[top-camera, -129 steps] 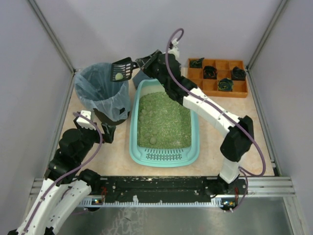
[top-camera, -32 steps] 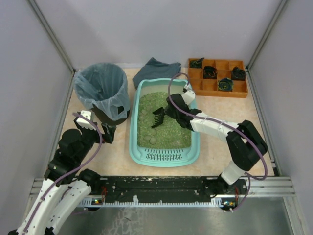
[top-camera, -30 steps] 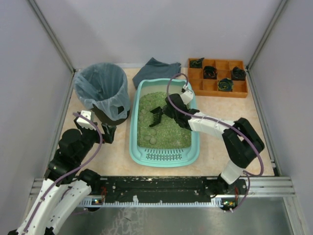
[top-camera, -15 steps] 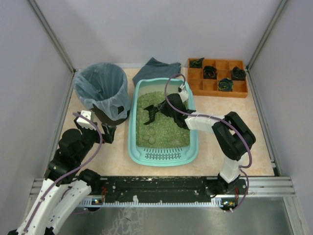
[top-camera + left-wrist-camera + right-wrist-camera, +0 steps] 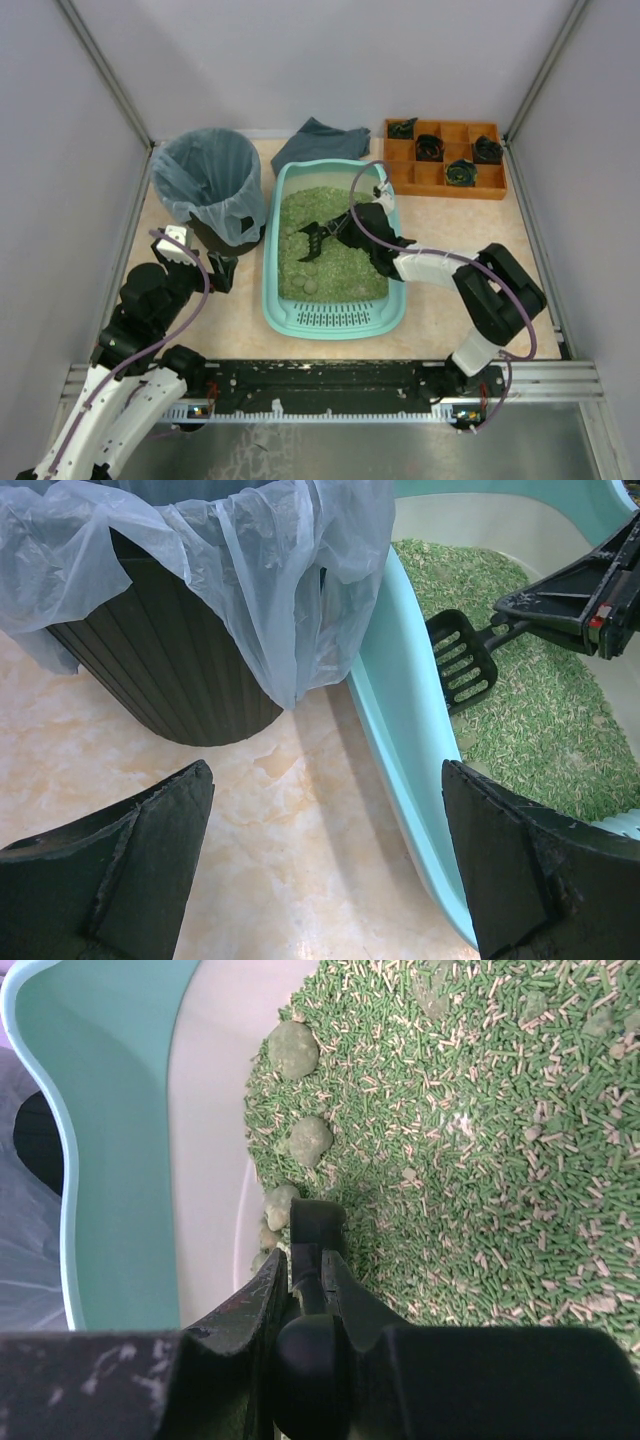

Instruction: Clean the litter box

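One large rounded turquoise plastic litter box (image 5: 271, 280) sat mid-table, just beside one round dark bin (image 5: 205, 190) lined with a bluish bag. The right gripper (image 5: 345, 228) pinched the handle of one black slotted plastic scoop (image 5: 312, 240) by four pale clumps (image 5: 310, 1138). The left gripper (image 5: 320, 865) stood spread wide near the bin.

You are working in a robotics lab test cell rather than a home. Plain grey wall panels (image 5: 300, 60) close off nine, twelve and three o'clock, held in bare aluminium struts (image 5: 105, 70). At six o'clock a metal rail (image 5: 330, 378) carries the bolted bases of the left arm (image 5: 150, 295) and right arm (image 5: 495, 290). The household things sit like staged props on a beige stone-patterned tabletop (image 5: 230, 320): the litter box (image 5: 335, 318) at centre, a bag-lined bin (image 5: 205, 180) at ten o'clock, an orange compartment tray (image 5: 430, 178) at one o'clock.
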